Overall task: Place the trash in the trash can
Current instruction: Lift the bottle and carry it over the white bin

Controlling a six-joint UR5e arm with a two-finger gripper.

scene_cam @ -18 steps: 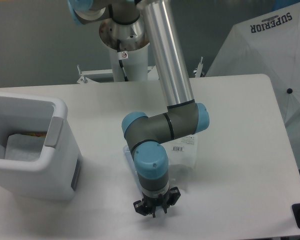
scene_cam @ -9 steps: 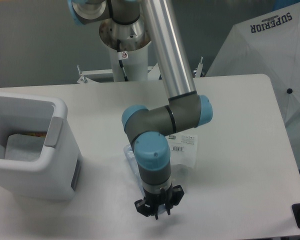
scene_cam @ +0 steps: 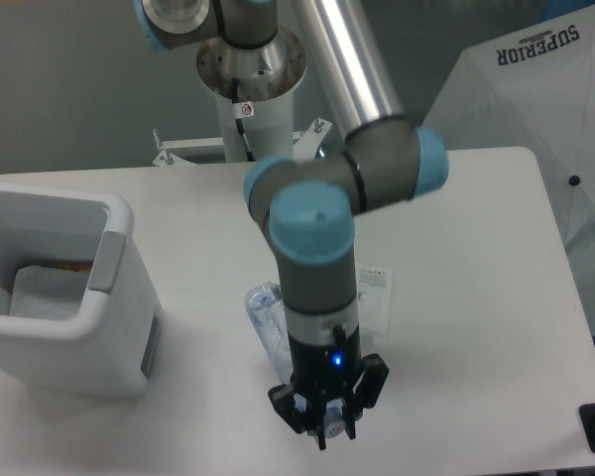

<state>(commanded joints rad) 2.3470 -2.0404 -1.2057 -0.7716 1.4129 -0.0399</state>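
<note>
Arm's risen w/ wrist swung toward cam since 0.5 s ago; gripper [scene_cam: 327, 433] hangs over table [scene_cam: 476, 258] front edge, fingers close together, pinching the crushed bottle by its cap. Plastic bag [scene_cam: 375, 294] lies behind it; trash can [scene_cam: 99, 327] far left.

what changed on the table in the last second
The arm's wrist rose toward the camera, and the end effector shifted slightly right and lower in the picture. That uncovered more of the crushed bottle. Nothing was taken hold of or let go. The bottle rose with the gripper; the plastic bag and the trash can kept their places.
</note>
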